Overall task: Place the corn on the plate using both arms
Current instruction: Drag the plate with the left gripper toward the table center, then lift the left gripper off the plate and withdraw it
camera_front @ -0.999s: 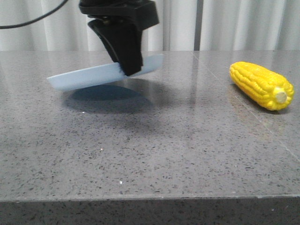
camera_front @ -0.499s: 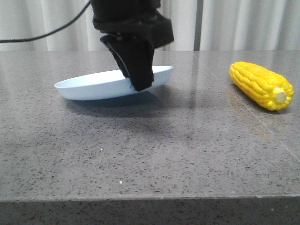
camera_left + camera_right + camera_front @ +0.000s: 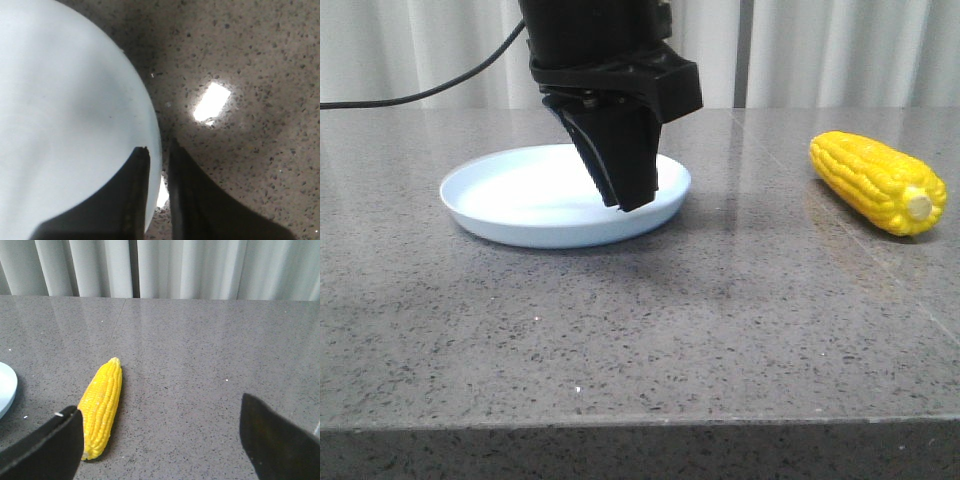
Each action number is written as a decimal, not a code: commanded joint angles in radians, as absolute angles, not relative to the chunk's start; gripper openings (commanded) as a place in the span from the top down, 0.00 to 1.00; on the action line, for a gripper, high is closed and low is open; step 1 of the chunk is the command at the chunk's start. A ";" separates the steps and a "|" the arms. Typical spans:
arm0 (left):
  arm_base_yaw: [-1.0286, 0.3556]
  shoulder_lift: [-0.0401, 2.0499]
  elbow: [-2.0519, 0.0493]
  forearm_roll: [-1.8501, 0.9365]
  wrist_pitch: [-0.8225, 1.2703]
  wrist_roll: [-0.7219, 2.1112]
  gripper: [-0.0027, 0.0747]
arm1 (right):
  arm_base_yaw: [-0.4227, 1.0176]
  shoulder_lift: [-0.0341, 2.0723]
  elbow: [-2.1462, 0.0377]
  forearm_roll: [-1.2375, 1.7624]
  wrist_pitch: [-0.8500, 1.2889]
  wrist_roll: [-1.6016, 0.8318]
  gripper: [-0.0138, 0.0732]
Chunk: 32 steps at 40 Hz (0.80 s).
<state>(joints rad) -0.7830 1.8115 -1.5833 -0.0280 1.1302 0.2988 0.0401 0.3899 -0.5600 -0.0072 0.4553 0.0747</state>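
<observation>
Front view: the plate is lying flat on the worktop toward the left, and the left tool is reaching down over its right-hand rim. The corn is lying well apart on the right, with nothing touching it; its long axis is running from the far left toward the near right, the pale stub end nearest the camera. The right arm is not showing here.

Left wrist view: the left tool is letting go of the plate at its edge, one finger over the inside and the other outside against the worktop, the two nearly together with only the rim between them.

Right wrist view: the right tool is standing wide apart and carrying nothing. The corn is lying just ahead of its left finger, lengthwise roughly along the reach, so this arm is judged the nearer one for the pickup. A sliver of the plate is showing to the left of the corn.
</observation>
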 commanded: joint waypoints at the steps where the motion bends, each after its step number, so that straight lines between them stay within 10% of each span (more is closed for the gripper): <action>1: -0.786 1.769 -1.613 -0.043 1.114 0.286 0.77 | 0.034 0.405 -0.596 -0.011 0.381 0.071 0.09; 15: -0.786 1.769 -1.617 -0.043 1.091 0.279 0.77 | 0.034 0.405 -0.596 -0.011 0.381 0.071 0.09; 23: -0.766 1.760 -1.617 -0.038 1.101 0.279 1.00 | 0.034 0.405 -0.596 -0.011 0.381 0.071 0.09; 32: -0.654 1.700 -1.592 -0.048 1.143 0.228 0.99 | 0.034 0.405 -0.596 -0.011 0.381 0.071 0.09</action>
<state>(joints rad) -0.7000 1.7880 -1.5825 -0.0365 1.1470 0.2634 0.0401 0.3899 -0.5600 -0.0072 0.4553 0.0747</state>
